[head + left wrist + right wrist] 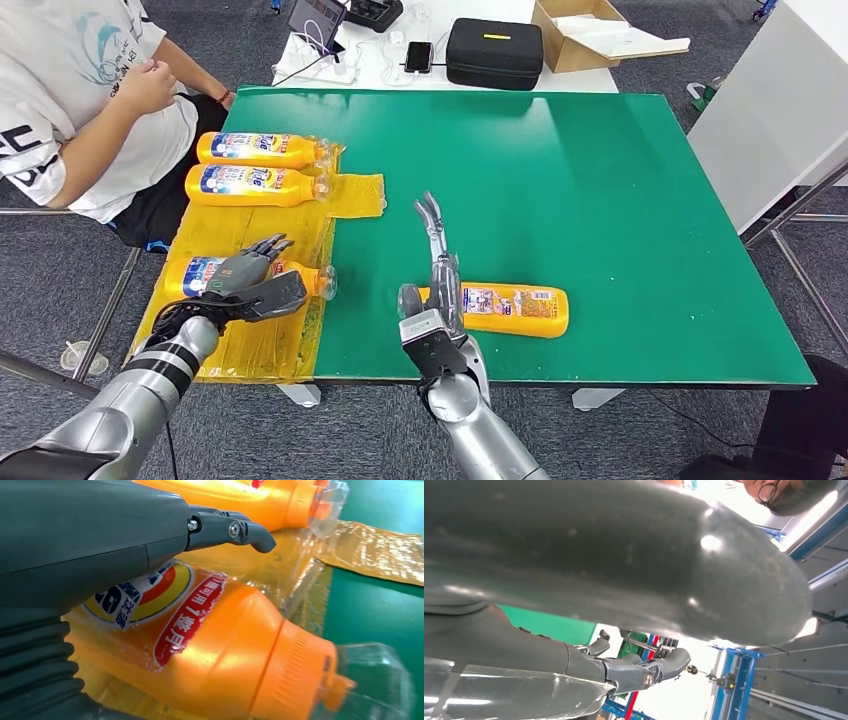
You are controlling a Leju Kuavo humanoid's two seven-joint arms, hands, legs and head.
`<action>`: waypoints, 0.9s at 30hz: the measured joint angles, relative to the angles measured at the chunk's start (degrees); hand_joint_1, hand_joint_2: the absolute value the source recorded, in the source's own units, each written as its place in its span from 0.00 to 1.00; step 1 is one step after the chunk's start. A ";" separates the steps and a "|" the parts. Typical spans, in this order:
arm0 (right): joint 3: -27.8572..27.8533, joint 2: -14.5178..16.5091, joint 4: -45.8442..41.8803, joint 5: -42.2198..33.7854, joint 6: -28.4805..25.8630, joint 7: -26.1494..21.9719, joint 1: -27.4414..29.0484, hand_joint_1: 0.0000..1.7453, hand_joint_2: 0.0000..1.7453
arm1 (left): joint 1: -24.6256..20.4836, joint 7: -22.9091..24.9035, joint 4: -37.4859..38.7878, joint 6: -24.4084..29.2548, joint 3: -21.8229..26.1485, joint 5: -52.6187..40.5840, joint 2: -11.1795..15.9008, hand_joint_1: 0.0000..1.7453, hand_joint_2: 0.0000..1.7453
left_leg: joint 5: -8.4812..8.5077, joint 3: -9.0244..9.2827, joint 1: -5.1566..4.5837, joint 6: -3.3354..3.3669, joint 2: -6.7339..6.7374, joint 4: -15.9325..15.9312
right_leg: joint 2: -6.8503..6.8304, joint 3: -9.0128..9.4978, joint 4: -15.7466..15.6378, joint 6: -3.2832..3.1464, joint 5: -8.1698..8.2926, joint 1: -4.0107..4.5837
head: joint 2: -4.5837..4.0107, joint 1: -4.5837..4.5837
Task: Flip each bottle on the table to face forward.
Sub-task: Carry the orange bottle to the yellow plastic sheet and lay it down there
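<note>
A: Nearest us, our right hand point(437, 262) is raised clear of the bottle point(512, 309) at six o'clock, fingers out straight, gripping nothing. We judge it smooth, slippery, stiff: hold mid-body.

B: At nine o'clock our left hand point(254, 280) rests on another bottle point(196, 276); the fingers are open, gripping nothing. Two bottles point(262, 167) lie beyond.

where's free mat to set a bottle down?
Free: the green mat right of the yellow sheet, and beyond and right of the lone bottle. Crowded: the yellow sheet, with three bottles and the left hand over the nearest bottle.
</note>
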 joint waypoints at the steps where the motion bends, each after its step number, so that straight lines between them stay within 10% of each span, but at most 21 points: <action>1: -0.04 0.00 0.14 -0.02 0.03 0.01 -0.08 0.00 0.00 | -0.01 -0.20 -0.01 -0.33 0.09 0.22 0.01 0.00 0.00 | 0.00 0.01 0.00 0.00 0.00 0.00 | 0.00 0.01 0.00 0.00 0.00 0.00 | -0.01 0.01; 10: -0.36 0.00 1.39 -0.67 0.37 -0.15 -0.51 0.00 0.00 | -0.47 -5.46 -0.62 -10.21 2.09 7.47 0.88 0.00 0.00 | 0.00 0.12 0.00 0.00 -0.03 -0.01 | -0.01 0.14 0.00 0.00 0.00 0.00 | -0.01 0.00; 14: -0.45 -0.05 2.14 1.65 -0.31 1.13 -0.80 0.00 1.00 | 1.25 -7.28 -2.97 -7.69 5.23 17.33 0.44 0.00 0.00 | 0.00 0.13 0.00 0.00 0.01 0.00 | 0.00 0.11 0.00 0.00 0.00 0.00 | -0.01 0.00; 20: -0.50 -3.22 3.86 17.52 2.09 17.67 -2.24 0.00 1.00 | 8.12 -7.26 -15.43 6.17 16.90 38.48 -4.25 0.00 0.00 | -0.02 0.08 -0.07 0.01 0.02 0.01 | 0.00 0.06 -0.02 0.01 0.00 -0.05 | 0.00 0.01; 27: -1.85 -7.19 3.82 23.98 5.81 23.51 -2.14 0.00 1.00 | 14.56 -7.20 -26.26 7.41 24.27 43.44 -6.57 0.00 0.00 | -0.04 -0.01 -0.03 0.02 0.02 0.01 | 0.01 -0.07 -0.02 0.01 -0.01 -0.02 | -0.01 -0.02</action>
